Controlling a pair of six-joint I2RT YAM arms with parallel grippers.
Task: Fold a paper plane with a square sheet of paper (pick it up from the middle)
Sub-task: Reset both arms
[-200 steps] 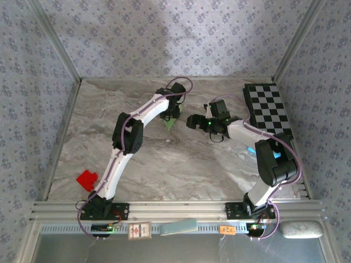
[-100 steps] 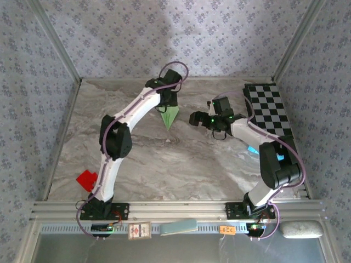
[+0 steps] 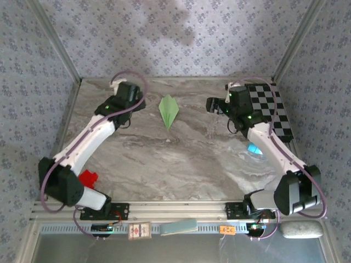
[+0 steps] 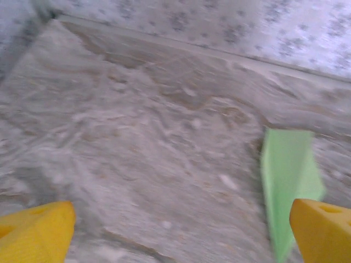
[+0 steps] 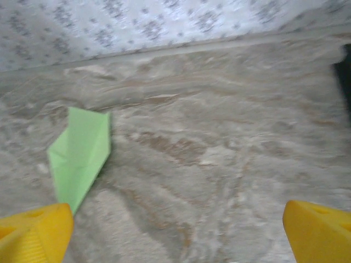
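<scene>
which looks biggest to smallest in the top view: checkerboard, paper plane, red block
1. checkerboard
2. paper plane
3. red block, partly hidden by the left arm, so its place below the plane is unsure

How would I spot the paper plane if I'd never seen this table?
Start at the marble table and look near the middle of its far edge. There lies the plane, flat and alone, left of the checkerboard. It is the only pale green thing, a narrow dart pointing toward the near side.
</scene>
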